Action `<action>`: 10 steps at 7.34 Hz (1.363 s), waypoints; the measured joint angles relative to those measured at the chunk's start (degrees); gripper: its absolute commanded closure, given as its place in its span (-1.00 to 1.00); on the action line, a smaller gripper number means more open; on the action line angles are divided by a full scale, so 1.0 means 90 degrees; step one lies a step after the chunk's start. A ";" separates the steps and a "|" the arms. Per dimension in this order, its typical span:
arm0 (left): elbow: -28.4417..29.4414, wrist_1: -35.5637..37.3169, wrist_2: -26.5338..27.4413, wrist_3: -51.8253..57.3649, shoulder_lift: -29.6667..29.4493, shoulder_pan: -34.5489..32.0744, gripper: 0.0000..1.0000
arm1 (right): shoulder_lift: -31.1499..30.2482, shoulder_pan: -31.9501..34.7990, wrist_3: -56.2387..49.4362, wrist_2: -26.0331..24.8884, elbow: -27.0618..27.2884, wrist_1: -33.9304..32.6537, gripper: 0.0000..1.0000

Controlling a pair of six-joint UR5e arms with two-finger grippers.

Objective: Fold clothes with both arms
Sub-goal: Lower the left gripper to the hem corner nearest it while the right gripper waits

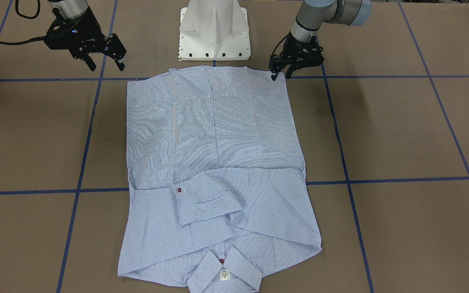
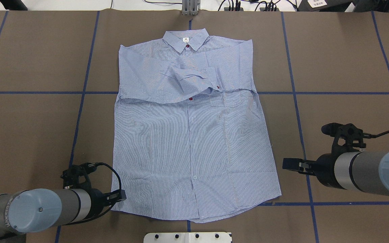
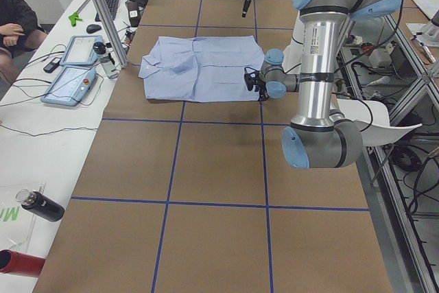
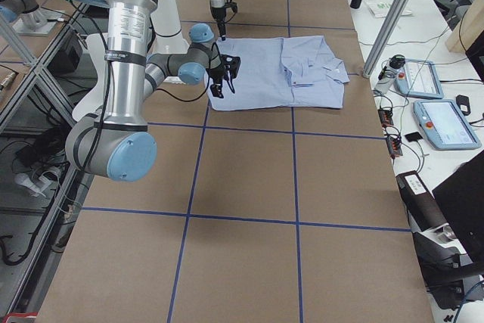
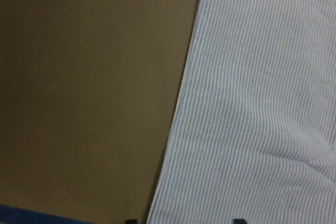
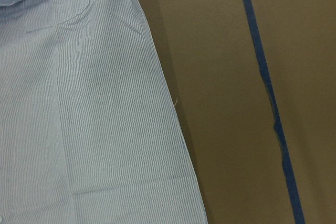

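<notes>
Striped blue shirt (image 1: pixel 214 134) flat on the surface (image 1: pixel 401 130), sleeves folded in. Left hand (image 1: pixel 280 76), fingers apart, straddles a hem corner; right hand (image 1: pixel 107 66) hangs wide nearby.

A brown table (image 1: pixel 401 134) fills the front-facing view, with blue tape lines (image 1: pixel 381 180) crossing it in a grid. A white pedestal base (image 1: pixel 215 30) stands at top centre. In the left side view a white bench (image 3: pixel 27 142) runs down the left edge. On it are a pendant tablet (image 3: pixel 84 49), a second tablet (image 3: pixel 68 84) just below, a keyboard (image 3: pixel 110 3) and a mouse (image 3: pixel 93 28). A dark bottle (image 3: pixel 39 206) lies at lower left, and a seated person (image 3: pixel 14 15) in dark clothing shows at upper left
</notes>
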 measured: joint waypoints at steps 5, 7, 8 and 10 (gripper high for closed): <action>0.0077 0.0002 -0.0006 -0.0012 -0.0026 0.0121 0.99 | -0.0003 0.0000 0.0002 0.0004 0.0000 0.0000 -1.00; 0.0066 0.0002 -0.0031 -0.0011 -0.0062 0.0132 1.00 | -0.0003 0.0000 0.0002 0.0004 0.0000 0.0000 -1.00; 0.0042 0.0007 -0.0037 0.0011 -0.0054 0.0132 1.00 | -0.0003 -0.0002 0.0003 0.0004 0.0000 0.0000 -1.00; -0.0096 0.0171 -0.0049 0.0050 -0.0047 0.0126 1.00 | -0.0005 -0.0037 0.0026 0.0003 -0.0021 0.0000 -1.00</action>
